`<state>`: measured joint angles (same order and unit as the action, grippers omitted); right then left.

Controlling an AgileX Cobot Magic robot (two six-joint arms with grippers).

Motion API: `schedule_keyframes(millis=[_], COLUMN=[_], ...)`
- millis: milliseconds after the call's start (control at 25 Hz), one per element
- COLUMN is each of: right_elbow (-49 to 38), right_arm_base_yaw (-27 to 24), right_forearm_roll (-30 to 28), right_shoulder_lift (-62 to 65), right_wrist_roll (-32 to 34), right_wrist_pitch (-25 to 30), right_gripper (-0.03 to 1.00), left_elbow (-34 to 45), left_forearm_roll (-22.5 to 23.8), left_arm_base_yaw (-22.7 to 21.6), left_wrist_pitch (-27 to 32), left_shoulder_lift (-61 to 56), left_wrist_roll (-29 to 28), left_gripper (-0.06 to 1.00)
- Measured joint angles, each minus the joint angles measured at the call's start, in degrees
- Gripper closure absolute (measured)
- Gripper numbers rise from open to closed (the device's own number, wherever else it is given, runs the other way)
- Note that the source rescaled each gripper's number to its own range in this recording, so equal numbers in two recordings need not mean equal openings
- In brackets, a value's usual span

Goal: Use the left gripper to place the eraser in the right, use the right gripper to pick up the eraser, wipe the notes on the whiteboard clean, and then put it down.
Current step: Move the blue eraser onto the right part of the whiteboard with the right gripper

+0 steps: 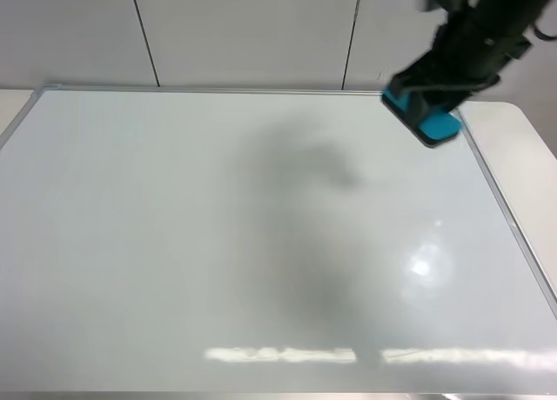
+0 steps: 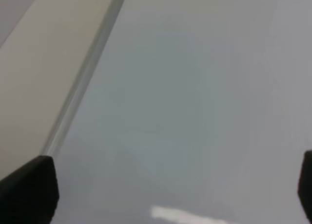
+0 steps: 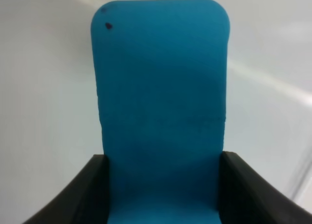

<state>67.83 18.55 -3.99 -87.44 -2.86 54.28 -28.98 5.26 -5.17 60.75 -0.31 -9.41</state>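
Exterior high view: whiteboard [image 1: 261, 243] bare across its whole face, no notes visible anywhere, only a soft shadow near the middle and glare strips toward the near edge. Right gripper [image 1: 428, 94] raised over the far right corner of the whiteboard, clamped on the eraser [image 1: 424, 117], teal body tilted, black felt facing down, seemingly clear of the surface though blurred by motion. Left gripper absent from this view.

Left wrist view: only two dark fingertips [image 2: 29, 192] of the left gripper [image 2: 165, 195], spread wide apart, nothing between them. Beneath, plain whiteboard [image 2: 204, 97] surface and its metal frame [image 2: 85, 78], again unmarked.

Right wrist view: eraser [image 3: 163, 112] gripped at its near end between both fingers [image 3: 90, 195] of the right gripper [image 3: 163, 195], long teal body projecting outward over the whiteboard [image 3: 44, 112]; a small dark speck near the eraser's far corner.

Judged from all this: handover done, pickup done, wiping apparently complete since no scribble remains. Left to do: lowering the eraser and releasing it, probably at or beside the far right corner of the whiteboard.
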Motion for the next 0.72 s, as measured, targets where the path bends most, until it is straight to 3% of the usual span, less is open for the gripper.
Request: schedule_keyframes(millis=[240, 480, 720], right_elbow=[-19.43, -27.87, -29.19], right_arm_base_yaw=[-10.7, -11.47, -11.47], right_forearm_roll=[-0.21, 0.54, 2.53], right_shoulder_lift=[13.36, 12.13, 5.57], right_wrist_roll=[4.32, 5.36, 6.1], right_wrist_pitch=[-9.71, -15.12, -21.61], right_gripper=[0.96, 0.96, 0.96], left_elbow=[0.0, 0.0, 0.0], left_forearm_roll=[0.0, 0.0, 0.0], left_arm_base_yaw=[0.0, 0.0, 0.0], left_wrist_pitch=[0.0, 0.0, 0.0], left_shoulder_lift=[0.0, 0.0, 0.0], left_wrist_roll=[0.0, 0.0, 0.0], left_gripper=[-0.06, -0.06, -0.06])
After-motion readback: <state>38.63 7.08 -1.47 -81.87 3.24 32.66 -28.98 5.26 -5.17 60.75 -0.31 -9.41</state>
